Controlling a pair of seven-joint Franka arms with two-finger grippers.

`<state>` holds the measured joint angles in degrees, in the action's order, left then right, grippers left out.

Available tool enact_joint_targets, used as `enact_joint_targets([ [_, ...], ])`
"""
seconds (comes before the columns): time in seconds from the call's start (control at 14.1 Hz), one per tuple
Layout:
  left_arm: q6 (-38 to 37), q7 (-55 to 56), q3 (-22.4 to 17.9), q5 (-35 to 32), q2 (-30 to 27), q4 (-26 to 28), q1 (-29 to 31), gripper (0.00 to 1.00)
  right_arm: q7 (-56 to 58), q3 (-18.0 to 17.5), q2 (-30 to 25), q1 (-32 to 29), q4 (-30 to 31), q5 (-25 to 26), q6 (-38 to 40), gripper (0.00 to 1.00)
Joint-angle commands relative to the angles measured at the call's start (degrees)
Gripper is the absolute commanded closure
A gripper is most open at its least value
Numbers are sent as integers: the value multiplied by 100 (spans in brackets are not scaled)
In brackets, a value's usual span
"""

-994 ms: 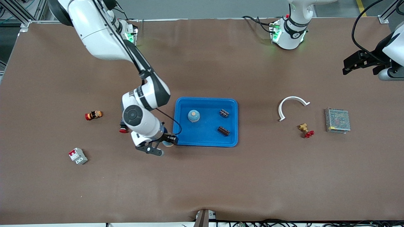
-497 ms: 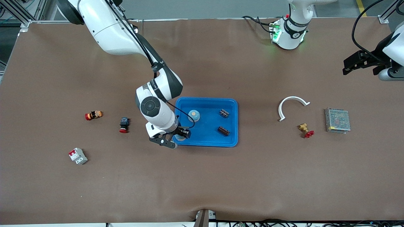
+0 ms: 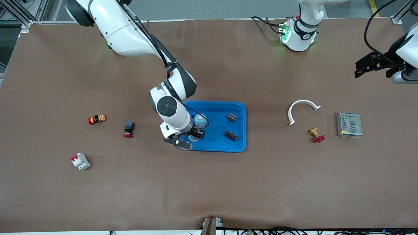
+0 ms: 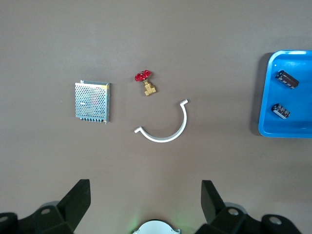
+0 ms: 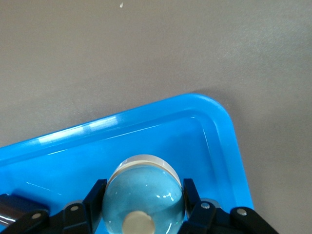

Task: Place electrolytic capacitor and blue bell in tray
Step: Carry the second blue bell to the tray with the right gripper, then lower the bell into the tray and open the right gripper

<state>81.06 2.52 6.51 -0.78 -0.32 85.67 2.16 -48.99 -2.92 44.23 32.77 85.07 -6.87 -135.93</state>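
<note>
Here, a glossy pale-blue domed bell (image 5: 143,195), cream button on top.

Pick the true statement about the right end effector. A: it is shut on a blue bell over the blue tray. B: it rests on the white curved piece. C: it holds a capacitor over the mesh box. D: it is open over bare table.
A: the right end effector is shut on a blue bell over a corner of the blue tray.
</note>
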Motion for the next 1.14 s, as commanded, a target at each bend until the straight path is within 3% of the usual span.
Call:
enact_joint_targets([
  [0.0, 76, -112, 34, -124, -135, 117, 30, 0, -102, 55, 103, 116, -26, 72, -83, 41],
  [0.21, 76, -103, 34, -124, -135, 117, 21, 0, -75, 46, 191, 116, -26, 309, -101, 41],
  [1.06, 103, -112, 25, -124, -127, 117, 30, 0, -93, 46, 508, 292, -35, 327, -628, 41],
])
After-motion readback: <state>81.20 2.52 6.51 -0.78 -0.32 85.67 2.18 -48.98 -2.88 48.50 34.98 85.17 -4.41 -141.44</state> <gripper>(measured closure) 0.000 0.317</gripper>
